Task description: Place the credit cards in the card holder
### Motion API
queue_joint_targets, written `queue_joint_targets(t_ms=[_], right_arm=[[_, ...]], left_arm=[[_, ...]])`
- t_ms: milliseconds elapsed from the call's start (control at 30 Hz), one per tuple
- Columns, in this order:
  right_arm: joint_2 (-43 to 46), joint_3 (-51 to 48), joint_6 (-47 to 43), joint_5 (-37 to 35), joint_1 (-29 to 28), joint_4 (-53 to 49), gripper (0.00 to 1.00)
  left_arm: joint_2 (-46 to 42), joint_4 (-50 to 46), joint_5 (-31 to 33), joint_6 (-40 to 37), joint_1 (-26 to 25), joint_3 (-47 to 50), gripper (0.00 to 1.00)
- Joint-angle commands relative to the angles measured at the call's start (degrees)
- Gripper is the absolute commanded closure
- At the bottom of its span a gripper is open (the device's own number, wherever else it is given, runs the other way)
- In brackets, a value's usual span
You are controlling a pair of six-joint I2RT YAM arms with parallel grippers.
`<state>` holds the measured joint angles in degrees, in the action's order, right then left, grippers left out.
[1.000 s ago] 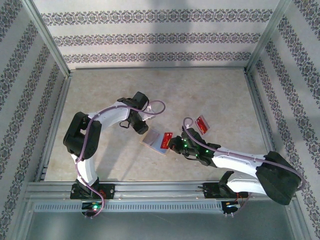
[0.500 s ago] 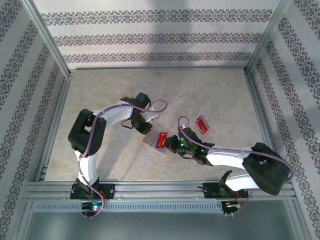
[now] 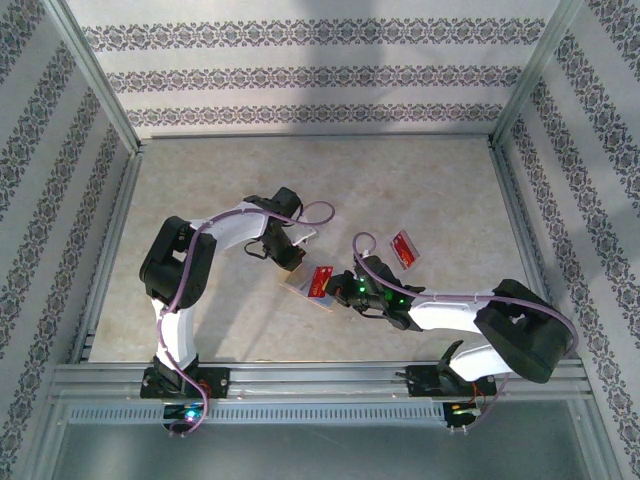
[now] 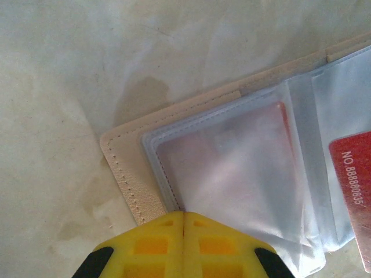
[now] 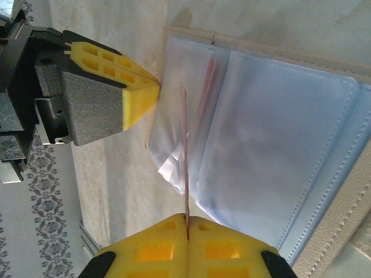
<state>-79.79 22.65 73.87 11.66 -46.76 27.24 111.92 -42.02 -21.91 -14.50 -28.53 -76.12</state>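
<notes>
The card holder point(image 3: 298, 285) lies open mid-table, with a tan cover point(image 4: 130, 179) and clear sleeves point(image 5: 278, 133). My left gripper point(image 4: 184, 213) is shut. Its yellow tips are down on the holder's edge where cover and sleeve meet, and I cannot tell whether a sleeve is pinched. My right gripper point(image 5: 188, 219) is shut on a red credit card point(image 5: 186, 150), which stands edge-on with its far end among the sleeves. That card point(image 3: 322, 281) also appears at the right of the left wrist view point(image 4: 351, 185). A reddish shape shows behind one sleeve point(image 4: 232, 150). A second red card point(image 3: 403, 247) lies to the right.
Metal rails point(image 3: 300, 378) run along the near edge, and patterned walls close in the other three sides. The left gripper's body point(image 5: 87, 92) sits close beside the held card. Bare tabletop point(image 3: 400, 180) stretches behind the holder.
The left gripper has shut and moved down-right onto the holder's edge. The right gripper has carried the red card left, over the holder's sleeves.
</notes>
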Motion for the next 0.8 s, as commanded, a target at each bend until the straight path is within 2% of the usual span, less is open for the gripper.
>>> queue_joint_targets(t_ms=[0, 400, 767], right_arm=[[0.3, -1.2, 1.2, -0.3, -0.9, 0.5, 1.0], [-3.0, -0.9, 1.8, 2.4, -0.5, 3.9, 1.0], [-3.7, -2.4, 3.3, 1.3, 0.3, 6.8, 1.0]], left_arm=[[1.1, 0.3, 2.2, 0.3, -0.5, 0.7, 0.99], [0.9, 1.3, 2.9, -0.2, -0.5, 1.8, 0.99], [0.0, 2.0, 2.7, 0.0, -0.5, 2.6, 0.99]])
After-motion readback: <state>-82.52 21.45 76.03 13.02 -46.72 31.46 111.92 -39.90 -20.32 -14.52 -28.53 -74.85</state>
